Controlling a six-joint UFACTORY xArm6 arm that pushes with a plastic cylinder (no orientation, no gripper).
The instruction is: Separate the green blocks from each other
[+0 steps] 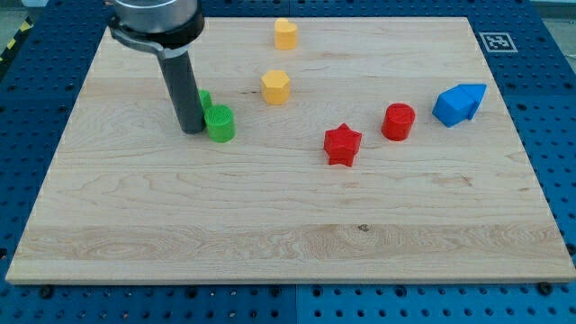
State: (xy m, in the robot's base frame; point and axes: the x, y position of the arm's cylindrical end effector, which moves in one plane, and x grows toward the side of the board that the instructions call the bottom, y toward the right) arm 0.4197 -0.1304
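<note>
Wooden board (270,234) on blue pegboard. Rod (183,90) stands upright in the board's upper-left quarter; no jaws here, just the bare rod. My tip (192,131) touches the left side of the green cylinder (220,123). Cylinder: bright green, upright, smooth wall. Second green block (205,98) sits just behind it, mostly hidden by the rod, shape unclear; the two appear to touch. Blue block (459,103) near the right edge. Red cylinder (398,121) and red star (342,144) right of centre. Two yellow blocks (276,87), (286,33) towards the top edge.
</note>
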